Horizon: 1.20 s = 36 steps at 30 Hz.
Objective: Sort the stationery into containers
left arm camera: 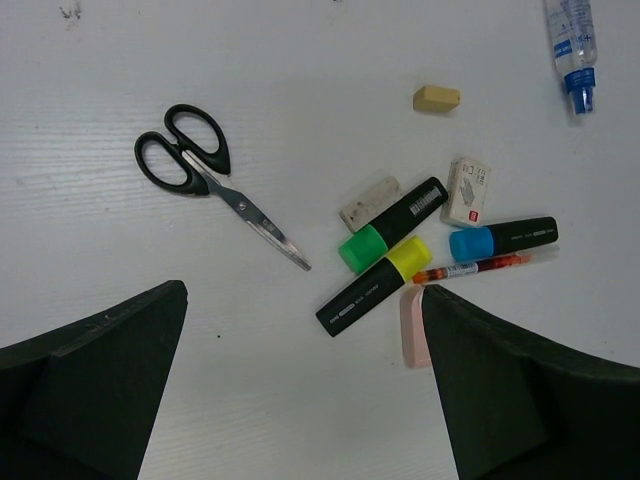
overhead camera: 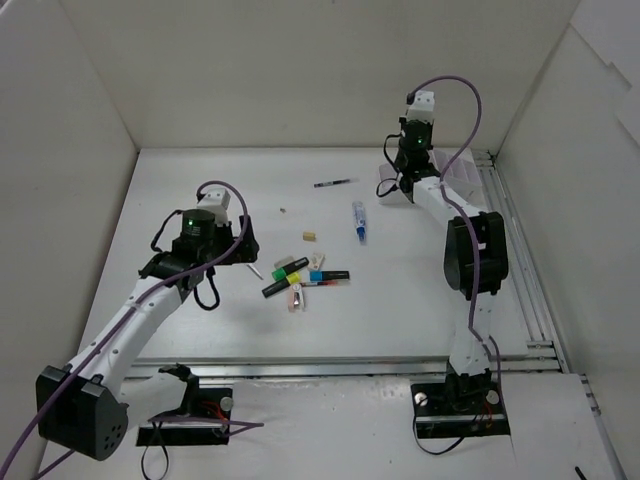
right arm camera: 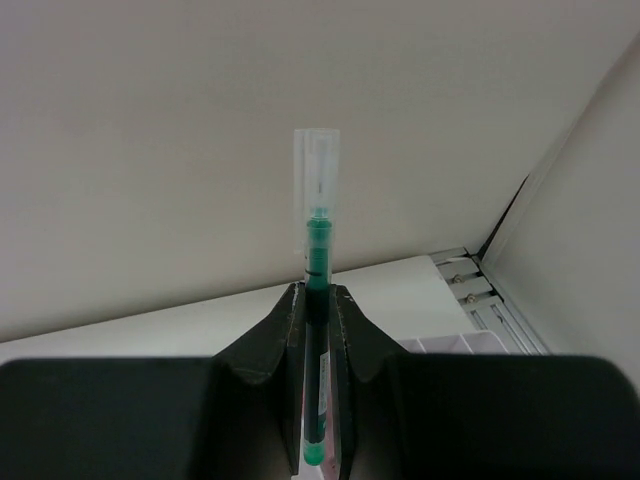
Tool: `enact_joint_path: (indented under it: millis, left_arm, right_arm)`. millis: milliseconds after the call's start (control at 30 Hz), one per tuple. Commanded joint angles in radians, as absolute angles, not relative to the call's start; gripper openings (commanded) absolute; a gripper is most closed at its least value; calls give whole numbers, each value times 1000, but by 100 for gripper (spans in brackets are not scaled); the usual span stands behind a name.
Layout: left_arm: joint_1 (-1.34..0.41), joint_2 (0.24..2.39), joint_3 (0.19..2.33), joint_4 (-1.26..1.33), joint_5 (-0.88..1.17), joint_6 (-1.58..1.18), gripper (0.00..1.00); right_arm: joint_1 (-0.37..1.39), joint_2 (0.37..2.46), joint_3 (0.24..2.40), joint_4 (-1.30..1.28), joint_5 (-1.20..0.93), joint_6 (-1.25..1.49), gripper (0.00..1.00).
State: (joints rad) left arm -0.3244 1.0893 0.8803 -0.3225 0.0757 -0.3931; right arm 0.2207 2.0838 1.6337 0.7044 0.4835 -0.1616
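Observation:
My right gripper (overhead camera: 412,150) is shut on a green pen (right arm camera: 317,300) that stands upright between the fingers, at the far right beside the white organiser (overhead camera: 466,170), whose rim shows in the right wrist view (right arm camera: 455,343). My left gripper (left arm camera: 305,300) is open and empty above the table, to the left of the yellow-capped marker (left arm camera: 375,285). Beside that marker lie the green-capped marker (left arm camera: 395,225), the blue-capped marker (left arm camera: 500,238), a thin red pen (left arm camera: 470,267), a pink eraser (left arm camera: 413,330) and white erasers (left arm camera: 368,203). Black-handled scissors (left arm camera: 200,170) lie to the left.
A beige eraser (left arm camera: 436,98) and a blue-tipped white tube (left arm camera: 572,40) lie farther back; the tube also shows from above (overhead camera: 358,222). A thin black pen (overhead camera: 335,183) lies near the back. White walls enclose the table; a metal rail (overhead camera: 520,260) runs along the right.

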Motion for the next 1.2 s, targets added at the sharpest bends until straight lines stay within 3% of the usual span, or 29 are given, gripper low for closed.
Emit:
enact_joint_path:
  millis: [0, 267, 533, 633, 667, 767, 900, 1067, 1167]
  left_arm:
    - [-314, 1123, 974, -239, 109, -338, 100]
    - [-287, 1253, 1049, -190, 196, -238, 99]
    - [-278, 1396, 1207, -187, 351, -69, 99]
    - [-278, 1465, 1287, -219, 388, 39, 99]
    - [-278, 1483, 1343, -228, 397, 58, 100]
    - [-269, 1549, 1449, -253, 446, 103, 100]
    - [-268, 1585, 1523, -308, 480, 118, 99]
    - [-268, 1523, 1439, -253, 505, 109, 100]
    - [-268, 1502, 1430, -216, 578, 201, 99]
  right_arm:
    - [172, 2144, 1741, 864, 437, -241, 0]
    - [115, 2198, 1700, 890, 342, -180, 1]
    - [117, 2116, 1543, 902, 265, -120, 12]
    - [115, 2073, 1508, 902, 259, -87, 38]
    - [115, 2060, 1496, 900, 255, -75, 53]
    - [117, 1994, 1465, 902, 223, -57, 76]
    - [126, 1863, 1402, 896, 195, -35, 91]
    - [150, 1652, 1276, 830, 166, -5, 96]
    - [179, 1531, 1235, 643, 170, 124, 98]
